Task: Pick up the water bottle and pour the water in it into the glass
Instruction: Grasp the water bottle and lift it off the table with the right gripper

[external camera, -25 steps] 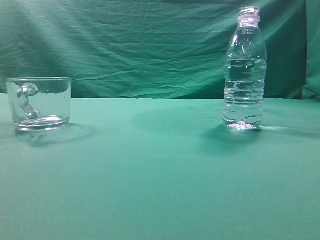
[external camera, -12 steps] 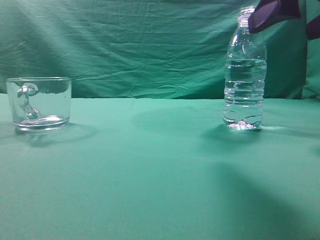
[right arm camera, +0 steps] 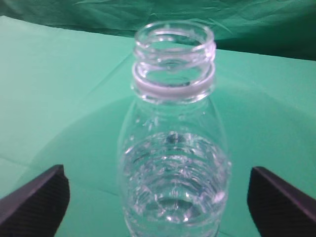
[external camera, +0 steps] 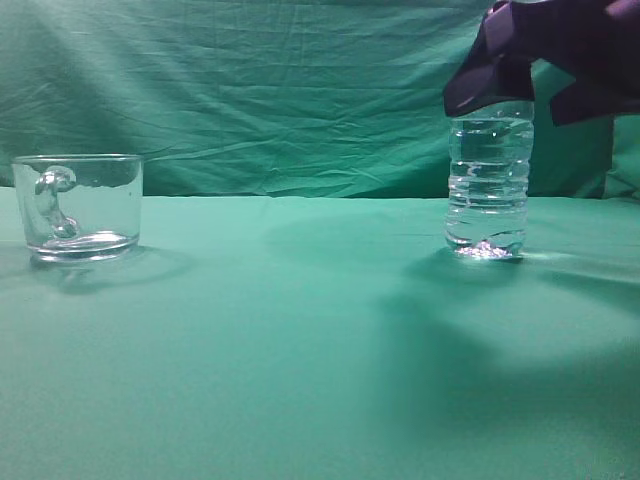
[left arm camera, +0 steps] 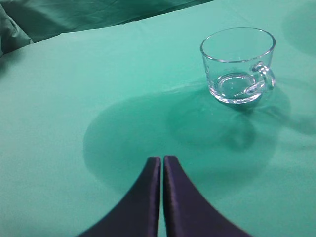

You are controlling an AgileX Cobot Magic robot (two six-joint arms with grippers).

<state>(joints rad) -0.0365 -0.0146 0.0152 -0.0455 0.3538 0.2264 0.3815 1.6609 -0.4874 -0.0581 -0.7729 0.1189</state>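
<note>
Right wrist view: right pincer (right arm camera: pixel 158 197) wide apart, straddling the uncapped bottle (right arm camera: pixel 173 163), not touching. Bottle upright on counter (external camera: pixel 300 350), glass (external camera: pixel 80 205) well apart. Thin plastic, part full (likely squashy, slick); grip the ribbed body. Left pincer (left arm camera: pixel 162 163) closed, empty.

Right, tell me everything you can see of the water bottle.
The water bottle is clear plastic, ribbed low down, narrowing to a threaded neck with a pale ring and an open mouth, no cap. It stands upright on the green cloth at the right, far from the glass. Water fills it to about the shoulder. The right gripper is open, its dark fingers wide on either side, not touching; from the front it hides the neck.
</note>
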